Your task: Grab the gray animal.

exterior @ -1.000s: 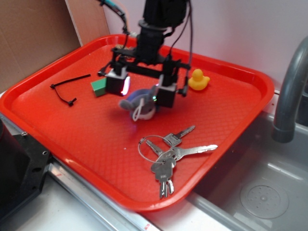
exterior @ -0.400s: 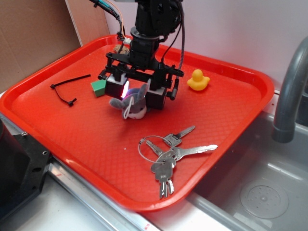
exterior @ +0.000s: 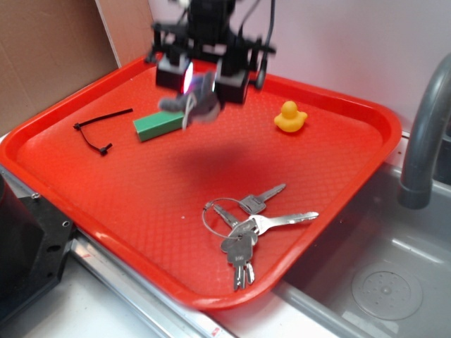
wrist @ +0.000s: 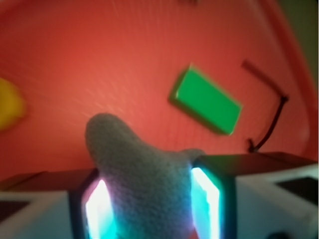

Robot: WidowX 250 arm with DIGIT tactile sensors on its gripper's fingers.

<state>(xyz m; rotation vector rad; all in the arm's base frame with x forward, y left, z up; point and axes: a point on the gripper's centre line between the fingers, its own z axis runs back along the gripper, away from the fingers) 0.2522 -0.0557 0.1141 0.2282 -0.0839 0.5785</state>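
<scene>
One gripper point(exterior: 203, 79) | fingers clamped on gray animal point(exterior: 195, 103) | lifted clear above red tray point(exterior: 127, 183) | grab looks done, squeeze keeps plush from dropping

The gripper point(exterior: 202, 76) has risen, lifting the gray animal point(exterior: 194, 102) off the tray point(exterior: 106, 190), uncovering the green block point(exterior: 158, 125)

Claw point(exterior: 202, 76) raised above tray, pads clamped on gray animal point(exterior: 194, 103)

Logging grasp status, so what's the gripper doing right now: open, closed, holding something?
Gripper: closed on the gray animal, held clear above the red tray.
</scene>
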